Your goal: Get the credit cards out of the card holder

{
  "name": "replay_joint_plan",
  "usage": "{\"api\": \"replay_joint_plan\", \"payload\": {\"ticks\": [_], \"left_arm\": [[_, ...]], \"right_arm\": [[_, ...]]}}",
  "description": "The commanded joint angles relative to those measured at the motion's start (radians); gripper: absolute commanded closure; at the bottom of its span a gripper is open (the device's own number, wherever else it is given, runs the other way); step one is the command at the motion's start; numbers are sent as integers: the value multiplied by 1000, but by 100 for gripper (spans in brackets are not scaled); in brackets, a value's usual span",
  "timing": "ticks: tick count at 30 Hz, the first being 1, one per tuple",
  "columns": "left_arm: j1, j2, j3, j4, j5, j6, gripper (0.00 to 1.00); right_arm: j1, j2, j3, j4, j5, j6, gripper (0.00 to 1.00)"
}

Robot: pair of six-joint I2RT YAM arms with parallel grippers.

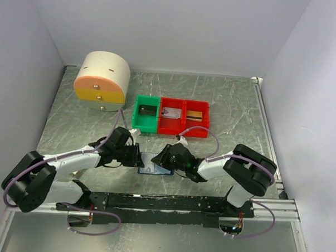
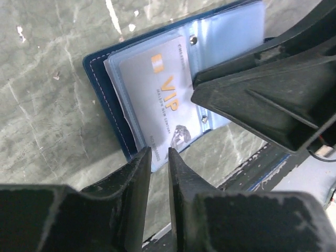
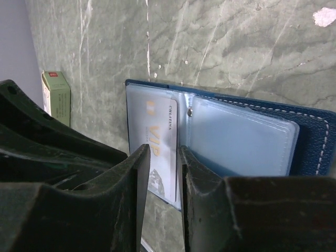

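Observation:
The card holder [image 1: 150,169] [image 2: 102,89] [image 3: 315,142] lies open and flat on the table, navy outside with pale blue sleeves. One of the credit cards [image 2: 152,89] [image 3: 160,131], pale grey with gold "VIP" lettering, sits in one sleeve. My left gripper [image 1: 138,158] [image 2: 159,153] is at that sleeve's near corner, its jaws a narrow gap apart with table showing between them. My right gripper [image 1: 165,159] [image 3: 165,149] is open over the holder's fold, its fingers [image 2: 262,89] straddling the card's inner edge. The two grippers almost meet over the holder.
A cream round drawer unit [image 1: 102,81] stands at the back left. A green bin [image 1: 146,114] and red bins [image 1: 184,116] sit just behind the holder. A cream box with a red label [image 3: 56,94] lies well away from the holder. A black rail [image 1: 164,203] runs along the near edge.

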Motion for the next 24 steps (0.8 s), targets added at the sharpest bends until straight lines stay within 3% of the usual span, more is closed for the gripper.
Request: {"api": "replay_joint_plan", "payload": {"ticks": [1,10,15,24], "left_arm": [[-20,43,24,36,-24,2,71],[-58,80,56,-24,-107,2,85],[-68,87,57,-31,-118,4,85],[-85,84,66,-53,-169,-4,82]], "right_arm": [[-4,55,-8,17,-13,14,73],[-14,42,-34,59,-15,25,76],[-22,24,-48,75,-33,15,87],[-32,50,-39,99,-84,3,83]]}}
